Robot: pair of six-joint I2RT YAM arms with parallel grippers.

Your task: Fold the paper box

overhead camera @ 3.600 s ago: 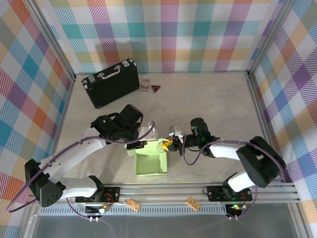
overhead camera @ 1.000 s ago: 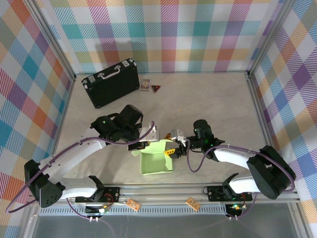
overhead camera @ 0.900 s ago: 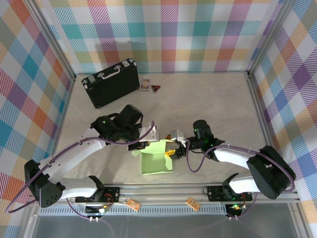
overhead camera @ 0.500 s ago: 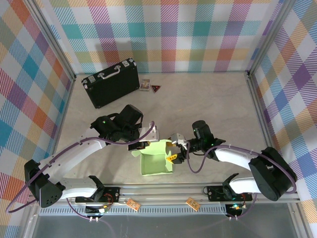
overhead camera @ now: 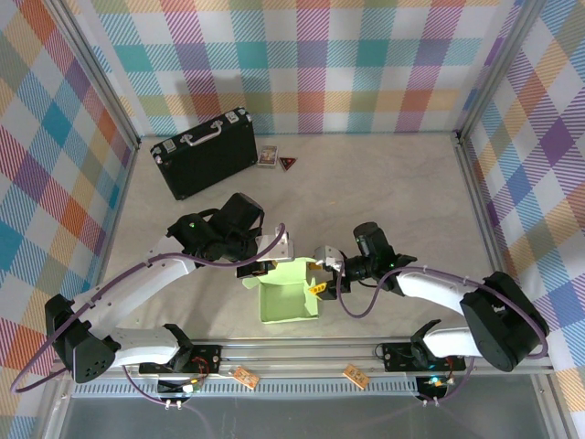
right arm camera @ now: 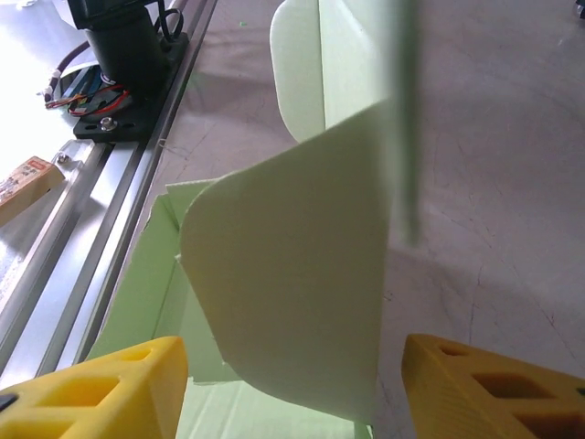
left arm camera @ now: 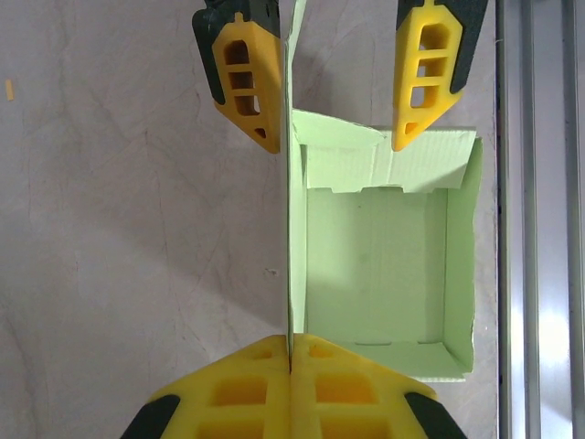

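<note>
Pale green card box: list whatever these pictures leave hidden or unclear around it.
- Top view: the left pincer and wrist cover the far edge of the pale green card box.
- Left wrist view: its upright panel shows edge-on, so its face is unreadable.
- Right wrist view: a raised flap hides the interior; whether the right pincer touches it is unclear.
- Top view: two small items beside the black hard briefcase are too small to identify.

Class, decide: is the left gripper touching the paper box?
Touching. The left wrist view shows the left gripper shut on an upright flap of the paper box.
</note>
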